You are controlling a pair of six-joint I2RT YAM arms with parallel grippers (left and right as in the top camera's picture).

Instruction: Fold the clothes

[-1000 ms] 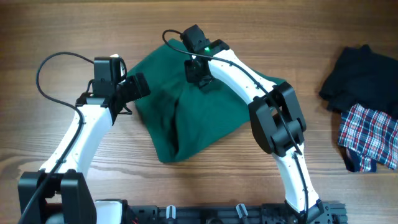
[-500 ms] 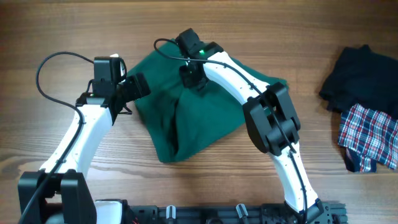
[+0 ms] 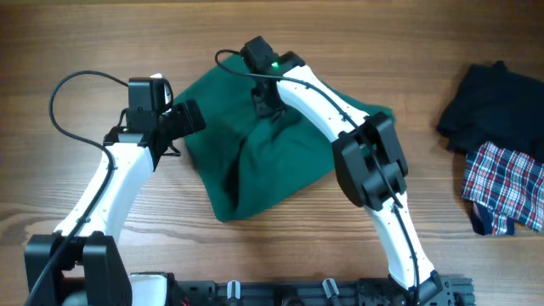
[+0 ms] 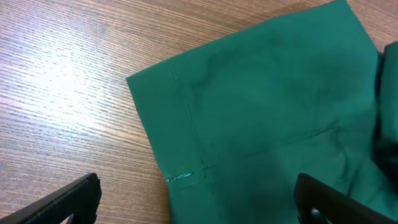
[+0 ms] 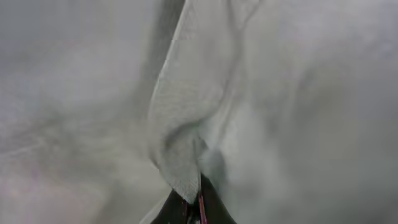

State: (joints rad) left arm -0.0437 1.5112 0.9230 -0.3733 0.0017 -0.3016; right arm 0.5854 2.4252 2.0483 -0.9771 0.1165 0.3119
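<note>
Item 1, arms, two. Your left arm (image 3: 110, 183) is rising from the near edge, elbow bent, forearm leaning right. The left gripper (image 3: 181, 129) is sitting at the left edge of the green garment (image 3: 263, 170), jaws standing wide apart over wood and cloth. Your right arm (image 3: 374, 161) is rising from the near edge and arching left and away over the cloth, wrist pointing down. The right gripper (image 3: 270, 109) is pinching a raised fold near the far side, jaws closed on it; its own camera is showing the cloth washed pale.

Item 2, green garment, one. It is lying rumpled at the middle of the table (image 3: 102, 34), spreading wider left to right than near to far. One ridge is running from its near tip up toward the pinch, and a hemmed corner is pointing left, by the left gripper.

Item 3, other clothes, two. A plaid garment (image 3: 506, 187) is lying at the right edge, well apart, with a black garment (image 3: 493, 102) touching it on the far side.
</note>
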